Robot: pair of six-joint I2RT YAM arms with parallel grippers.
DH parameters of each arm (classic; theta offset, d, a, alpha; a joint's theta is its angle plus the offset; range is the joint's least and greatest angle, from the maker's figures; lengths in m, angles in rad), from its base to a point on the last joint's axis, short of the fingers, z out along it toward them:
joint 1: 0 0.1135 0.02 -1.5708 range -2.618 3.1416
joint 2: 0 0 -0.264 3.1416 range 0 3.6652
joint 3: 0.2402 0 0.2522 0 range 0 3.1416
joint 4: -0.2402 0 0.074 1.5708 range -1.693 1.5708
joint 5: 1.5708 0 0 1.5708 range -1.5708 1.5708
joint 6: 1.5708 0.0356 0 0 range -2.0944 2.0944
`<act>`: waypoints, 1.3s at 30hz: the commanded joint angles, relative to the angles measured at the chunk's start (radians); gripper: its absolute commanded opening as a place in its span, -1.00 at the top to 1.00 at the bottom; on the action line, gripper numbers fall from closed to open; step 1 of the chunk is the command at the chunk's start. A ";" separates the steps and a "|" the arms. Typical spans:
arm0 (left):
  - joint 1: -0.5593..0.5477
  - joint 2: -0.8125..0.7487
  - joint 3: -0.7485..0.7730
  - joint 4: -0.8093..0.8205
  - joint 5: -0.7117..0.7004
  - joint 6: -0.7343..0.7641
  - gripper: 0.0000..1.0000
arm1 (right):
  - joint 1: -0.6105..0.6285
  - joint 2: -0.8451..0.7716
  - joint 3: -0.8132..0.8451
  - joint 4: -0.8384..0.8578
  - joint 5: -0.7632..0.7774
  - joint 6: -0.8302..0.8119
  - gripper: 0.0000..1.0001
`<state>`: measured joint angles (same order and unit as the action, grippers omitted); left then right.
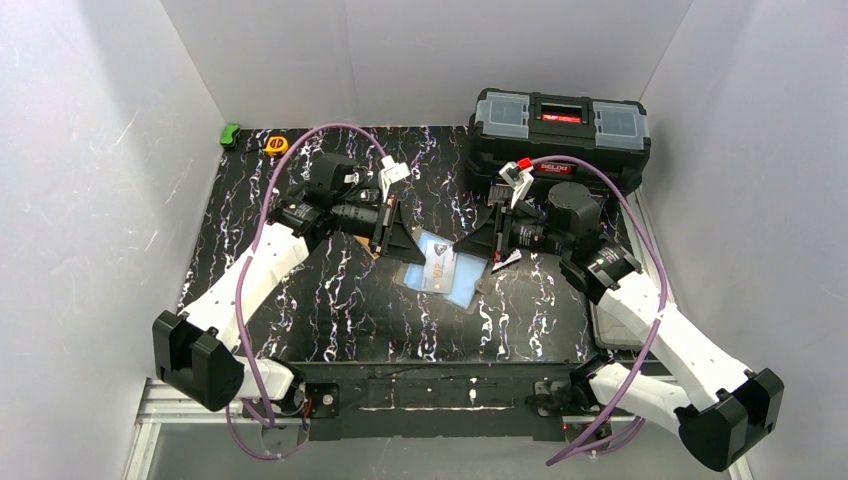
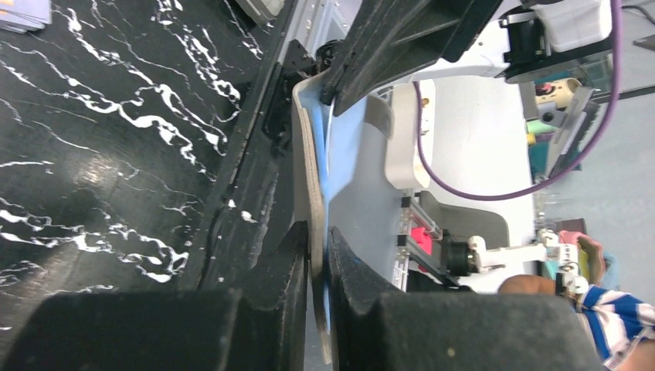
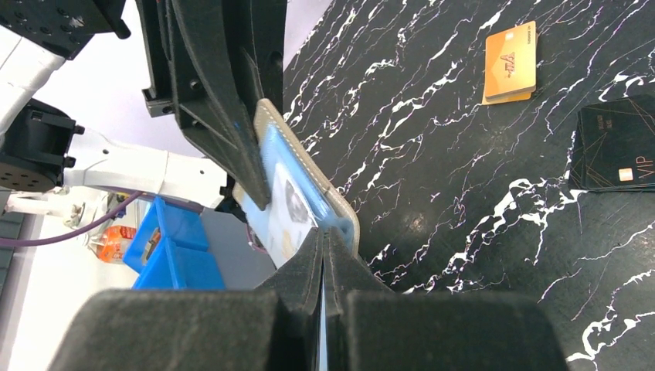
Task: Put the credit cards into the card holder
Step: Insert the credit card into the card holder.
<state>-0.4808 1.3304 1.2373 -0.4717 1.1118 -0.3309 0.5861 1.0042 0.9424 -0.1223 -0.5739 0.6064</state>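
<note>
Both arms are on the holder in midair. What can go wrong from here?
1. The left gripper pinches the card holder only by its thin edge, so a push may twist it or slip it out.
2. The right gripper clamps the card holder close to the left fingers, so they may collide.
3. The holder hangs above the table, so a slip drops them.

the left gripper fills the bottom, its two black fingers pressed onto the card holder, which stands on edge between them, taupe outer face toward the black marbled tabletop, pale blue lining on the other side. the holder runs up in line with the tabletop's near edge to the right gripper, which clamps its far end. pale credit cards, cropped, lie well in from that edge. a purple cable loops beyond it.
</note>
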 commanded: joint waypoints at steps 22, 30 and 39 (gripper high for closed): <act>0.056 -0.068 -0.105 0.056 -0.194 -0.148 1.00 | -0.004 0.033 0.189 -0.194 0.220 -0.087 -0.17; 0.077 0.006 -0.289 0.211 -0.236 -0.180 1.00 | -0.001 0.050 0.031 -0.127 0.144 -0.001 -0.20; 0.088 0.146 -0.448 0.381 -0.292 -0.200 1.00 | 0.044 0.226 -0.077 -0.049 0.106 0.009 -0.21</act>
<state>-0.4007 1.4590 0.8303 -0.1810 0.8410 -0.5182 0.6041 1.1584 0.8825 -0.2562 -0.4294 0.6029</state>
